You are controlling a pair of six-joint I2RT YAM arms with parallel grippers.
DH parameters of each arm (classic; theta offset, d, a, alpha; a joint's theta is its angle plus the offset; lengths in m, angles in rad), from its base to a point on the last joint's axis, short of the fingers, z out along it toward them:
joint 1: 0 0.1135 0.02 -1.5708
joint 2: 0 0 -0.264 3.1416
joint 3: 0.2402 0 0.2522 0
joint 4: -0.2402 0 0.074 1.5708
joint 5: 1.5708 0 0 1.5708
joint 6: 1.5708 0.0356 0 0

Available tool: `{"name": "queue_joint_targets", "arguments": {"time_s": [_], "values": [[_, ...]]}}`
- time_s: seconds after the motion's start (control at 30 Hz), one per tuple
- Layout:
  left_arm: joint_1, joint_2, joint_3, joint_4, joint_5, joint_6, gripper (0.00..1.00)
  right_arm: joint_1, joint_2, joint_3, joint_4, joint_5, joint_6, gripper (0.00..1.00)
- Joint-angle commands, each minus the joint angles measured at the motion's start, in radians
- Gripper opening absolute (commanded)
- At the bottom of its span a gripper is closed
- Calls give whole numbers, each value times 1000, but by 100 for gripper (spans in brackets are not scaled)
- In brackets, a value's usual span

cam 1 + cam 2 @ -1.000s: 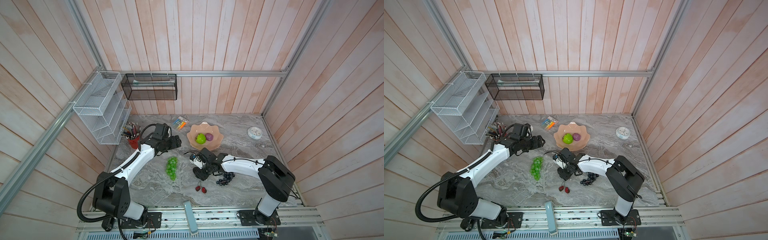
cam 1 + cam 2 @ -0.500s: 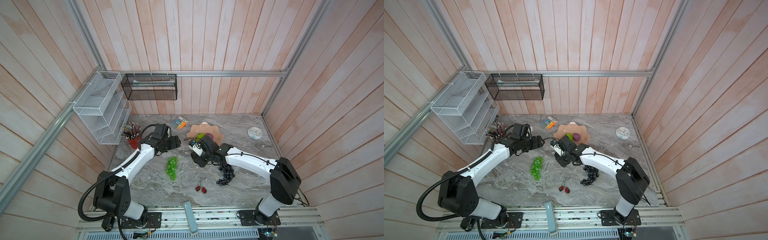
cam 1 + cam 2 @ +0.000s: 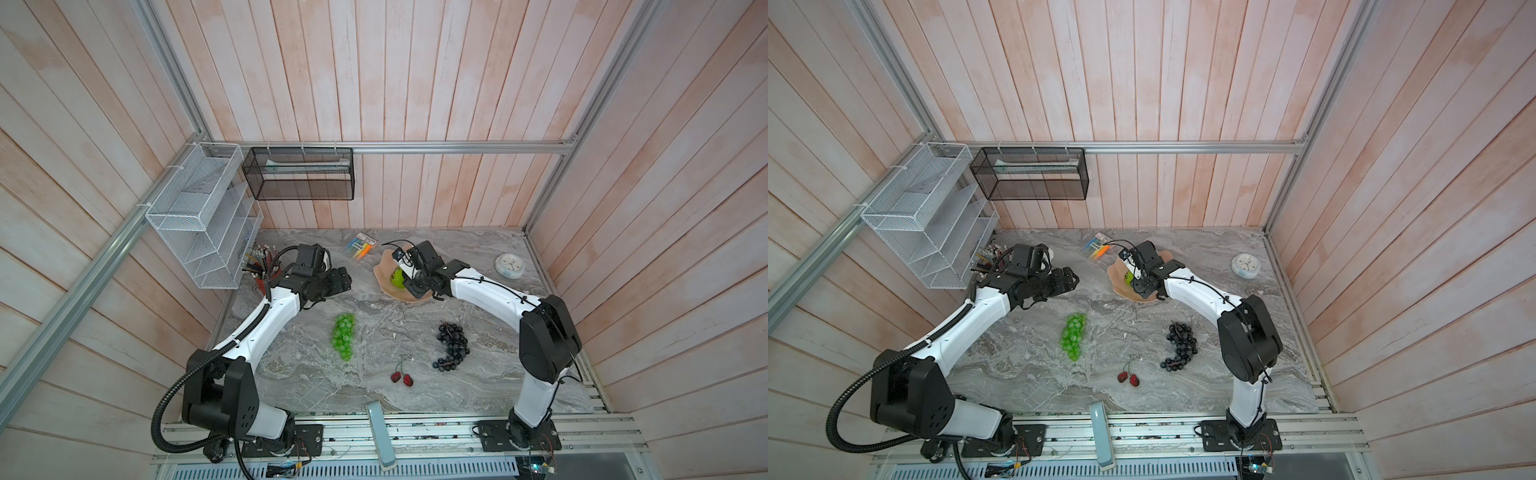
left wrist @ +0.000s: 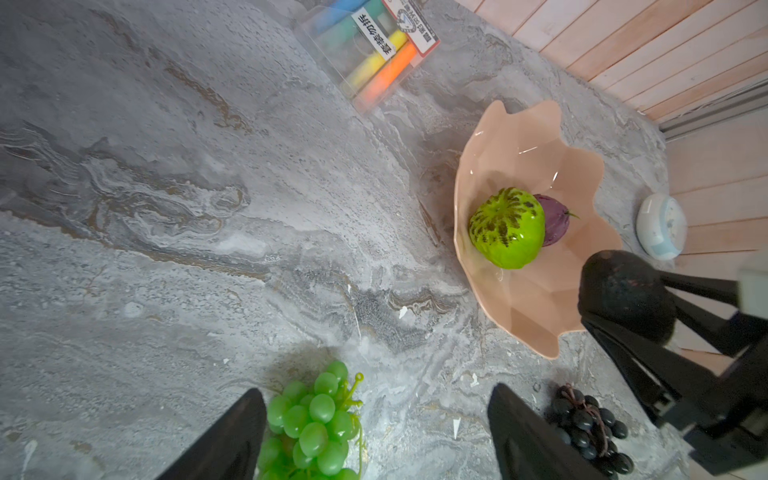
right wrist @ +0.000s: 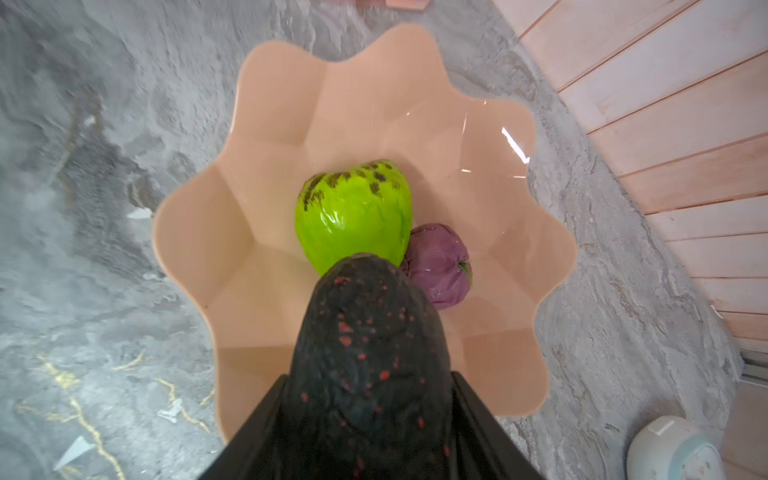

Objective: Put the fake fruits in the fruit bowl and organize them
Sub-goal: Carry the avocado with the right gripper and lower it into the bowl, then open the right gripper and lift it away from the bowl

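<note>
The peach-pink fruit bowl (image 3: 383, 270) (image 5: 291, 104) stands at the back middle of the table. In it lie the lime-green ball (image 5: 353, 212) (image 4: 507, 228) and the purple ball (image 5: 438, 266), touching. My right gripper (image 5: 370, 376) (image 3: 417, 286) is opening around the dark avocado (image 5: 365, 332) (image 4: 623, 299), held above the bowl's near side. The green grape bunch (image 3: 343, 334), dark grape bunch (image 3: 452, 345) and red cherry pair (image 3: 402, 377) lie on the table. My left gripper (image 4: 376, 390) (image 3: 343, 280) hangs open left of the bowl, above the green grapes (image 4: 311, 419).
A red cup of pencils (image 3: 259, 270) stands at the back left beside the left arm. A pack of highlighters (image 3: 359, 245) lies to the back left of the bowl. At the back right sits a small white clock (image 3: 509, 264). Wire racks (image 3: 199, 216) and a black mesh basket (image 3: 299, 174) hang on the walls.
My right arm has swung from the middle of the table back to the bowl, carrying the avocado over it. The left arm has shifted slightly to the left.
</note>
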Motion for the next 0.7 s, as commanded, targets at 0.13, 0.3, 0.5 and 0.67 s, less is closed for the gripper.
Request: {"name": "queue_joint_targets", "arguments": {"time_s": [0.13, 0.3, 0.5, 0.67], "values": [[8, -39, 4, -19, 6, 7, 86, 8, 86, 77, -16, -10, -95, 57], [14, -44, -2, -26, -9, 17, 86, -3, 127, 127, -50, -29, -121, 59], [20, -44, -10, -15, -8, 18, 86, -7, 180, 169, -85, -54, -142, 60], [26, -50, -13, -20, -10, 23, 86, -9, 205, 200, -95, -36, -136, 60]]}}
